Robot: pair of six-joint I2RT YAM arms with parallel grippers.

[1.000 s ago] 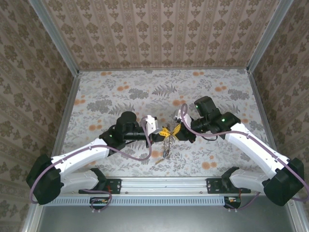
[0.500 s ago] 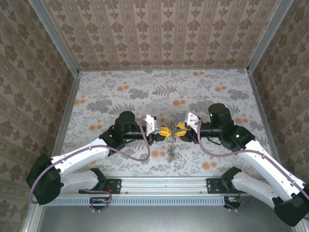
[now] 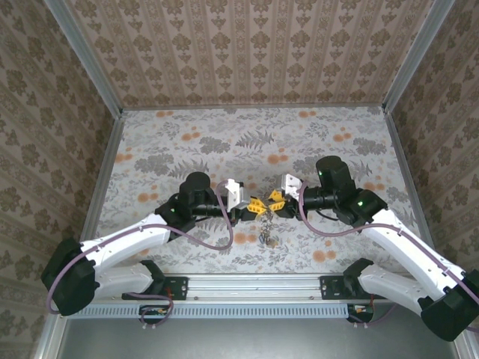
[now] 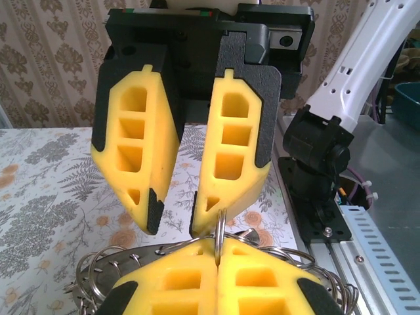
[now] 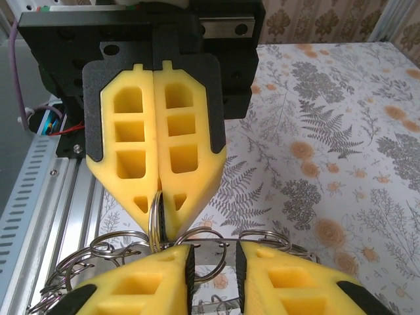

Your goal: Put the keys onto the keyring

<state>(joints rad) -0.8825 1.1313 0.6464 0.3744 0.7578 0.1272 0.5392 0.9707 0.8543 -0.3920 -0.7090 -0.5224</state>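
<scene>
Two hands meet over the middle of the flowery desk [image 3: 224, 134], tip to tip. The left hand [image 3: 258, 203] is the one to look from. Its yellow fingers [image 5: 125, 141] are pressed tight together, and they pinch the thin edge of one shiny loop of the keyring [image 3: 263, 228]. The rest of the keyring is a bunch of metal loops that hangs down right under the left hand, toward the desk. In the left wrist view the pinched loop [image 4: 220, 223] sticks up just past the tips of the left hand [image 4: 218, 252]. The right hand [image 3: 275, 200] is just across from the left hand, very close to it. Its two fingers [image 4: 134, 144] stand a little apart with a gap between them, and they grip nothing. The loops are too tangled to pick out the small key among them.
</scene>
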